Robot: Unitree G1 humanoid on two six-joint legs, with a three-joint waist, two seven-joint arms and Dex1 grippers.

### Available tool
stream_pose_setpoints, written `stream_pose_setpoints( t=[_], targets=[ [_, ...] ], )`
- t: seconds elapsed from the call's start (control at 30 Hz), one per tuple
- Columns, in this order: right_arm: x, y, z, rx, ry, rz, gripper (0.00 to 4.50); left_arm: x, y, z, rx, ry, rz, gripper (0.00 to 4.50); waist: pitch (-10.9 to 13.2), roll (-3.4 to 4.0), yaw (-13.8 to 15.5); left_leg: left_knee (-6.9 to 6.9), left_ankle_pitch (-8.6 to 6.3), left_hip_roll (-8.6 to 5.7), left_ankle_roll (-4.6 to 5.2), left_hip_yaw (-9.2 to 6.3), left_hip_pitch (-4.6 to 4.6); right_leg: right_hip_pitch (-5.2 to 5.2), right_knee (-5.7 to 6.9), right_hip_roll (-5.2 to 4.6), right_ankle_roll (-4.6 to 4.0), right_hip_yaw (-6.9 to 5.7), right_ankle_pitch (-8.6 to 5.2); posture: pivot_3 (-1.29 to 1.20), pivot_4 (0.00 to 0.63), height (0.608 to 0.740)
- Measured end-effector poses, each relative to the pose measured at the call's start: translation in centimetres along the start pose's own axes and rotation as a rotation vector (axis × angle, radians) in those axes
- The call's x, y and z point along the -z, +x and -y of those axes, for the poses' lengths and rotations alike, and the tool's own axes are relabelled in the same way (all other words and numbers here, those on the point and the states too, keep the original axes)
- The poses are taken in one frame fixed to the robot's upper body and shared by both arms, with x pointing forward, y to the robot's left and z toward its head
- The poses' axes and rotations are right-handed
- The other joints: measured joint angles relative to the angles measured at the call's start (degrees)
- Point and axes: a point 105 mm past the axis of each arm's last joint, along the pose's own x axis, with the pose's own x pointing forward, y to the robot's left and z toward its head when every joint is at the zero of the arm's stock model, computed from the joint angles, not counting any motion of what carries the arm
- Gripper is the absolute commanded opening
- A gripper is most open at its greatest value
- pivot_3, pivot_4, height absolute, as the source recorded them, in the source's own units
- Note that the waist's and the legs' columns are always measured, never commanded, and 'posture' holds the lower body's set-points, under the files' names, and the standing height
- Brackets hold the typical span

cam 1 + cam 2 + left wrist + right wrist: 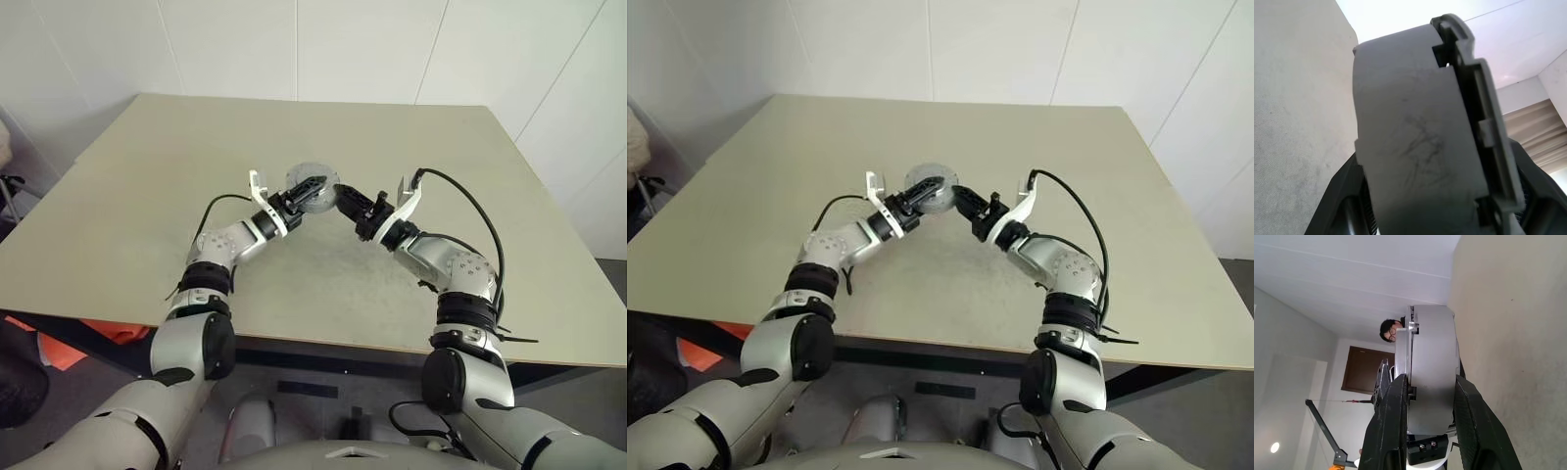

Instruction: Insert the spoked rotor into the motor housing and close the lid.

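desk: pale, bare around the arms; white wall panels behind. orange item under the desk's near left edge. a person's head shows past the part in the right wrist view.

motor assembly: round grey part, held up off the desk near its middle, between both end effectors. it is held flat, flat faces up and down, axis about upright. which piece of the motor it is, cannot tell.

left end effector: black fingers clamped on the part from the left.

right end effector: black fingers clamped across the part's thickness, one on each face.
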Motion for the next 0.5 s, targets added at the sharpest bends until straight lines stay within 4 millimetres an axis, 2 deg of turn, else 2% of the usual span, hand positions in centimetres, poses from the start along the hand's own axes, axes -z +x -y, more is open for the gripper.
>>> stream_pose_setpoints(
  t=[0.4, 0.5],
  targets=[
    [0.3, 0.1, 0.2, 0.015, -0.004, -0.015, 1.12, -0.4, 0.1, -0.6, -0.034, -0.026, 0.035, 2.68, 0.0, 0.00, 0.0, 0.03, -0.01, 0.00, 0.00, -0.01, -0.01, 0.02, -0.01, 0.00, 0.04, 0.00, 0.02, 0.00, 0.000, 0.740],
    [0.4, 0.0, 0.4, 0.025, -0.002, -0.018, 1.12, -0.4, 0.3, -0.9, -0.052, -0.036, 0.054, 2.43, 0.0, 0.00, 0.1, 0.05, -0.01, -0.01, 0.00, -0.02, -0.01, 0.03, -0.01, -0.01, 0.06, 0.00, 0.04, 0.00, 0.000, 0.740]
  ],
)
